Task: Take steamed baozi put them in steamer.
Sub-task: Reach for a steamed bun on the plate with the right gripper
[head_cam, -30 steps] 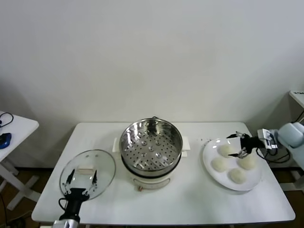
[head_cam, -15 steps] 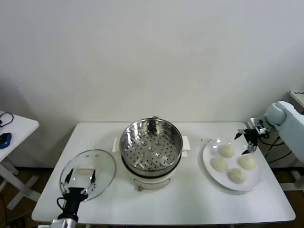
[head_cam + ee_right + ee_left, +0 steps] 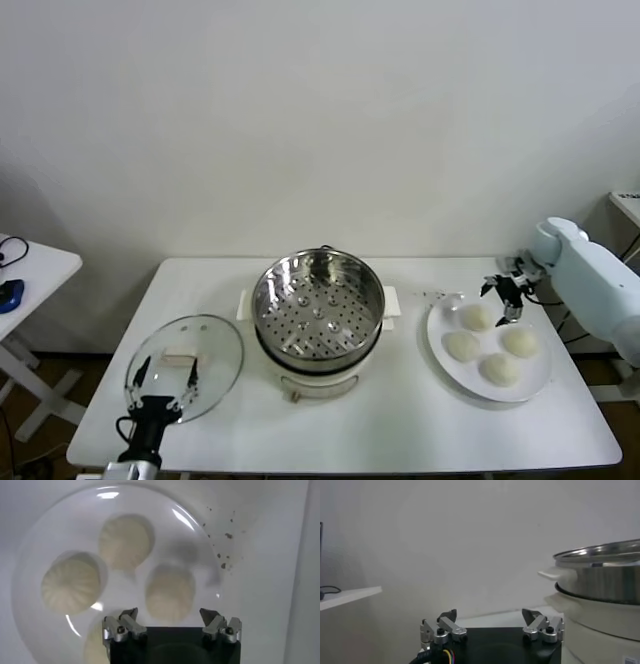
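Setting: robot test lab, staged kitchen task. Evidence: bare white wall, white folding table, second side table with cable, left edge.

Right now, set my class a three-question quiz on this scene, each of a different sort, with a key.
1. How many baozi lie on the plate?
2. True or false: the steamer already holds a bun.
3. Which is above the plate? A. left gripper B. right gripper C. lid

Key: 1. Four. 2. False, its tray is bare. 3. B; its jaws stand open over the rear bun, while the left gripper waits by the lid.
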You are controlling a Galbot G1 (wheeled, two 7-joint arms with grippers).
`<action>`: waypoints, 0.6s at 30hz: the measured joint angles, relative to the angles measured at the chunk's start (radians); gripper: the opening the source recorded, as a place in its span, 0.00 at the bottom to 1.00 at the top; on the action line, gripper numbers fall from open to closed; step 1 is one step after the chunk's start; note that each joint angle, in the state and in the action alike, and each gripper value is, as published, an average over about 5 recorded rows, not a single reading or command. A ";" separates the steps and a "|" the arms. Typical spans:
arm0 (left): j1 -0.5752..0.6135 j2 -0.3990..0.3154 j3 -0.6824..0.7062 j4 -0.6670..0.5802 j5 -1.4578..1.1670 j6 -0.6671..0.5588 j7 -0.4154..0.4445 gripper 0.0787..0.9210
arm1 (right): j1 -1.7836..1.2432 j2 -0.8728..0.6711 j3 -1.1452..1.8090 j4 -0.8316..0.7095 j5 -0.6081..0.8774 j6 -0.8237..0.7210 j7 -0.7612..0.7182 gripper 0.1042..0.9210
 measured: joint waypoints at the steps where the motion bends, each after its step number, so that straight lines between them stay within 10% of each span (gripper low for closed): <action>1: -0.001 0.000 0.000 0.001 0.000 0.000 0.000 0.88 | -0.003 0.005 0.006 -0.006 -0.008 0.003 0.002 0.88; 18: -0.005 0.002 0.000 0.009 0.004 0.001 0.000 0.88 | -0.028 0.056 0.075 -0.060 -0.090 0.018 0.014 0.83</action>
